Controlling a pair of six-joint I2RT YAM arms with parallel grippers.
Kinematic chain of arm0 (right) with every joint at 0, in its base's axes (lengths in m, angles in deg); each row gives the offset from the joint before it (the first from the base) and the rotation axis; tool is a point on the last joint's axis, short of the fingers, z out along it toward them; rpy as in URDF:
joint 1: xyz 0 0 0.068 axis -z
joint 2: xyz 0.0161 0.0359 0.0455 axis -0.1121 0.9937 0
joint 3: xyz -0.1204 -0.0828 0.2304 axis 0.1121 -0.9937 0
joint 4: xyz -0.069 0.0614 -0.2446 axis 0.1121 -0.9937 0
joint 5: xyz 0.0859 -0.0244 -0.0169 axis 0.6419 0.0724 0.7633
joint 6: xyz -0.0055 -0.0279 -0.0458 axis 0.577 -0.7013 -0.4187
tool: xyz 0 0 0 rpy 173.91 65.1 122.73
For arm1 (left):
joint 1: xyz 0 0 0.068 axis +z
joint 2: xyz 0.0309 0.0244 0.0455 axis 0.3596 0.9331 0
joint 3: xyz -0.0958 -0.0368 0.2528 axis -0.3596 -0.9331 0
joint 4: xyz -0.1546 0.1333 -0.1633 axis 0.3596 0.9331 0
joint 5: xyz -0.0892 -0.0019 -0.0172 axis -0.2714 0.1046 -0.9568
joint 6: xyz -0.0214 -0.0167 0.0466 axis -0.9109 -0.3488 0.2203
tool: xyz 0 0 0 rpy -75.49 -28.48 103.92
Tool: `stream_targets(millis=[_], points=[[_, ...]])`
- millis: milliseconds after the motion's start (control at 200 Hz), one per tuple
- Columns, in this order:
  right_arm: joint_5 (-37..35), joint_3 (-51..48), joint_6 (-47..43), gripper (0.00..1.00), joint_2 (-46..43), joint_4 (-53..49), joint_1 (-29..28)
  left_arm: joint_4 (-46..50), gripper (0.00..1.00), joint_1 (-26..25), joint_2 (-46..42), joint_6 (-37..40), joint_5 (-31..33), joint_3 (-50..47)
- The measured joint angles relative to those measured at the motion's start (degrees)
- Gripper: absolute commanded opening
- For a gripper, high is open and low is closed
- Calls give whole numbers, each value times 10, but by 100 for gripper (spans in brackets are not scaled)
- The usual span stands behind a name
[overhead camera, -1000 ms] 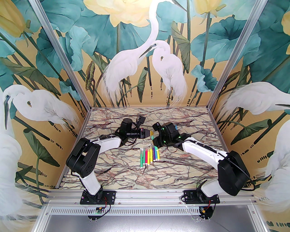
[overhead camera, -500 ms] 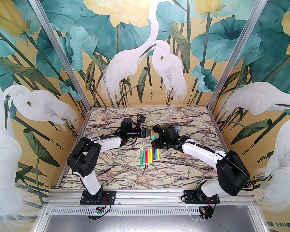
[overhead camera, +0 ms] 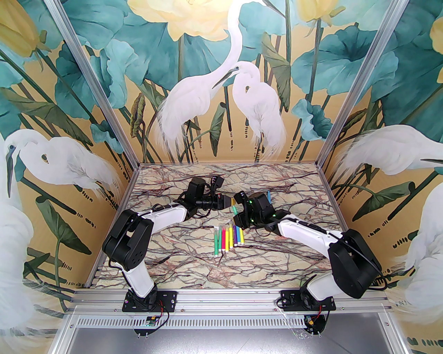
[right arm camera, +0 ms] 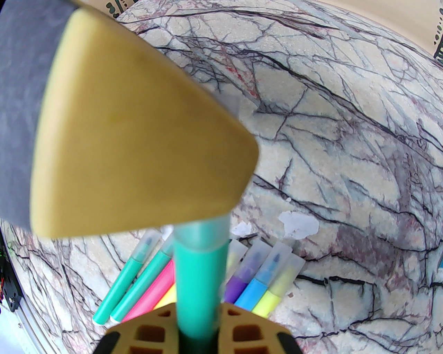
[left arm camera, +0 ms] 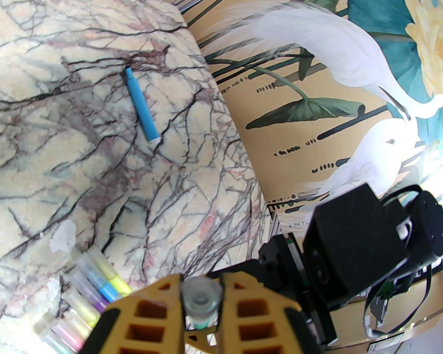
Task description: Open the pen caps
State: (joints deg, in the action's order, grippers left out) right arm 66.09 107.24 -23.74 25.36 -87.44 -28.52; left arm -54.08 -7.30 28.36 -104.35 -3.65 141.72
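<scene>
Little has changed: left fingers (left arm camera: pixel 148 311) still pinch the cap (left arm camera: pixel 201 297), right fingers (right arm camera: pixel 249 330) the green pen (right arm camera: pixel 197 276).

Enclosed on three sides by mural walls (overhead camera: pixel 311 103) painted with white egrets (overhead camera: pixel 256 100), teal lotus leaves (overhead camera: pixel 346 58) and pale yellow blooms (overhead camera: pixel 193 20) on ochre. Floored with a marble-patterned tabletop (overhead camera: pixel 180 273), cream with dark and reddish veins. Framed by aluminium posts (overhead camera: pixel 99 90), a slotted rail (overhead camera: pixel 225 297) along the near edge. Evenly lit.

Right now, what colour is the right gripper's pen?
Green; the pen shows best in the right wrist view.
</scene>
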Motion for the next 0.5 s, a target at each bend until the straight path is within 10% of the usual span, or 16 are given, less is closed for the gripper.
stream_targets(millis=[500], points=[[-3,-43,-30,0,-21,76,0,70,0,12,-17,-29,16,18]])
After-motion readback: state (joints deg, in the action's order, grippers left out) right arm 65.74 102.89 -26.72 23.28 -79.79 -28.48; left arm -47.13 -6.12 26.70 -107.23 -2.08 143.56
